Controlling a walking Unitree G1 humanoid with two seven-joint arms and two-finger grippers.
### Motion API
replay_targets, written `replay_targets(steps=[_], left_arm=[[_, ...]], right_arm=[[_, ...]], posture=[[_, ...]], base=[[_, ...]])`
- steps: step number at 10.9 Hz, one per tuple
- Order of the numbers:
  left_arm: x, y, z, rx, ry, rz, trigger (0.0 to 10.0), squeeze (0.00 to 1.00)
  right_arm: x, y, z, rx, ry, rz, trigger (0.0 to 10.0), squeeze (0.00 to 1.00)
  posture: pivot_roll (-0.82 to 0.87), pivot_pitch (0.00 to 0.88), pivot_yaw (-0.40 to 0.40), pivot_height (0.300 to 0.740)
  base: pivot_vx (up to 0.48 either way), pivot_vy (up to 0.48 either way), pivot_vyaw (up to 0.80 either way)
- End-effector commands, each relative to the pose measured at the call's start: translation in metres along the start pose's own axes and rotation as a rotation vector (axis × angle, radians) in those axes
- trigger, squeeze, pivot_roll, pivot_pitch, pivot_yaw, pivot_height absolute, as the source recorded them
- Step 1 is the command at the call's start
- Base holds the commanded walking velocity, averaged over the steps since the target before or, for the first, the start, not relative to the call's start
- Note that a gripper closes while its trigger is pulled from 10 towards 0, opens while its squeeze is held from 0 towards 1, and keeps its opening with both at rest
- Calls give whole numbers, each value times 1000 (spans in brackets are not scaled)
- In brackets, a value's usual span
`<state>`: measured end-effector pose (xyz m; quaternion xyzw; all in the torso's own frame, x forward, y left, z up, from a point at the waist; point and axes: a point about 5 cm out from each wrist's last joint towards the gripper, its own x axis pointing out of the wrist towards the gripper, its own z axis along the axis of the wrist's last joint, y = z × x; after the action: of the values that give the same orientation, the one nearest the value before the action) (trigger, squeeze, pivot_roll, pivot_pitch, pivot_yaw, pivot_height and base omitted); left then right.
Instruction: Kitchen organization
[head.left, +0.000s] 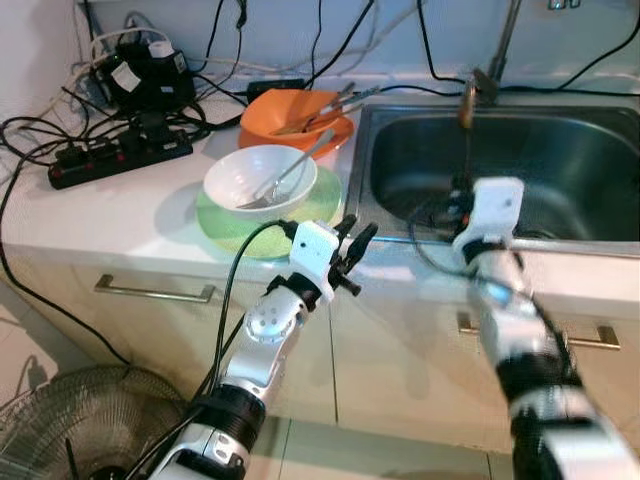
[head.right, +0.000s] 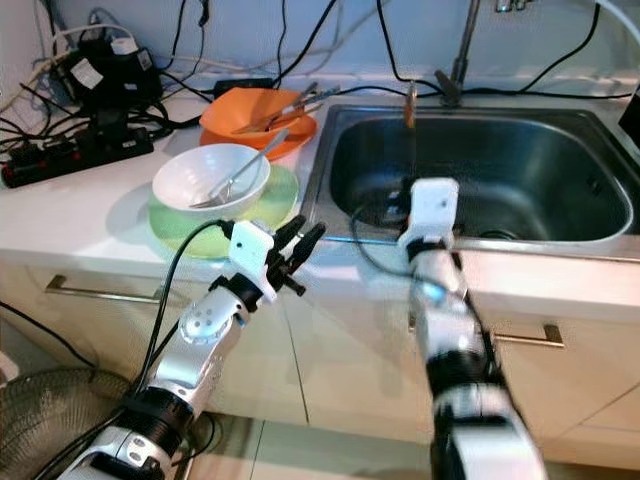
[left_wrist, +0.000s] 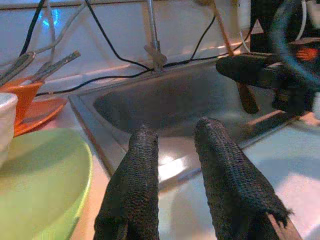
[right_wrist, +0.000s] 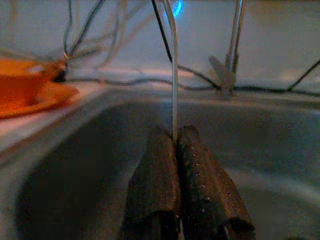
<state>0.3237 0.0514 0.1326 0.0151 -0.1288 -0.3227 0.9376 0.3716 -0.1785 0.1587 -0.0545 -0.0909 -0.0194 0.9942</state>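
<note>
Steel sink basin (head.left: 560, 170): my right gripper (right_wrist: 173, 137) pinches a thin metal utensil handle (right_wrist: 173, 75) upright; left gripper (left_wrist: 172, 135) slightly parted, empty (beside green plate (head.left: 225, 225)).

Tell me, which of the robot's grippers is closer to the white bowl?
Left. The left gripper hovers at the counter edge, just beside the white bowl on its green plate. The right gripper is over the sink, pinching a thin utensil.

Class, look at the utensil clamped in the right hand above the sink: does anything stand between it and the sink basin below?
Nothing visible does. The right hand holds a thin utensil upright over the open sink, whose basin looks bare beneath it. The left hand hovers apart, at the counter edge beside the green plate.
</note>
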Motion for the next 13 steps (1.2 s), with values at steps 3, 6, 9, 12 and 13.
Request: replay_targets(steps=[3,6,9,12,13], left_arm=[[-5,0,-7,19,24,-6,10000,0],[-7,-1,-11,13,38,-10,10000,0],[-8,-2,-11,13,42,-13,10000,0],[-8,-2,-11,8,41,-14,10000,0],[-8,-3,-12,6,43,-18,10000,0]], right_arm=[[13,-4,-9,35,124,-20,10000,0],[20,-10,-14,31,247,-58,10000,0],[32,-20,4,40,240,-94,10000,0],[43,-24,23,33,210,-108,10000,0],[45,-24,27,32,214,-107,10000,0]], posture=[[15,10,83,740],[22,0,81,740],[23,11,83,740],[15,23,84,740],[14,28,84,740]], base=[[0,0,0],[0,0,0],[0,0,0],[0,0,0],[0,0,0]])
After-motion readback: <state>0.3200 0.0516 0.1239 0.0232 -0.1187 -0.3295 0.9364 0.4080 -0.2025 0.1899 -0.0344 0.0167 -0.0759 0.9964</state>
